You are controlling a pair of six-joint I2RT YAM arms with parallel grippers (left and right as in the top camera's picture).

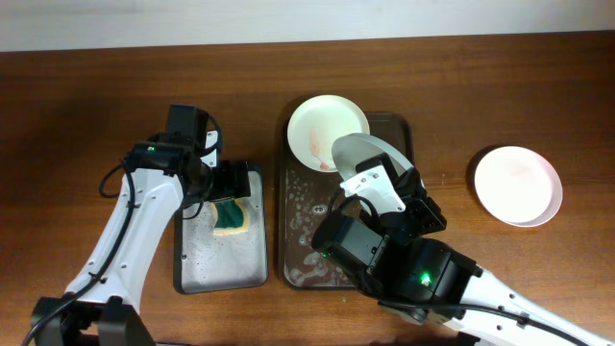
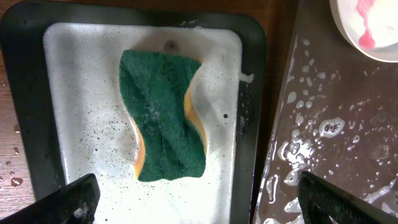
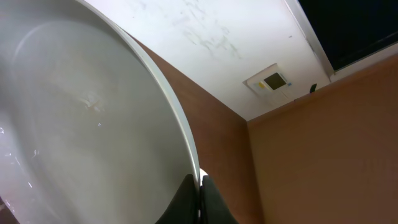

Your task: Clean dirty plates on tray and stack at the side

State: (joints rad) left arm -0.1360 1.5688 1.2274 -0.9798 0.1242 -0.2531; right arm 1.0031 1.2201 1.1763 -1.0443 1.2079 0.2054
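Note:
The dark brown tray [image 1: 298, 245] lies mid-table, wet with suds. A cream plate [image 1: 327, 128] with a reddish smear rests on its far end, also in the left wrist view [image 2: 367, 28]. My right gripper [image 3: 200, 193] is shut on the rim of a pale grey-green plate [image 1: 363, 149], held tilted above the tray; the plate fills the left part of the right wrist view [image 3: 81, 124]. A white plate [image 1: 517, 185] lies on the table at the right. My left gripper [image 2: 199, 202] is open above the green-yellow sponge [image 2: 165, 115], not touching it.
The sponge [image 1: 231, 213] lies in a smaller grey metal tray [image 1: 216, 264], left of the brown tray. The brown tray's wet surface [image 2: 336, 124] shows beside it. My right arm [image 1: 423, 274] covers the brown tray's near right part.

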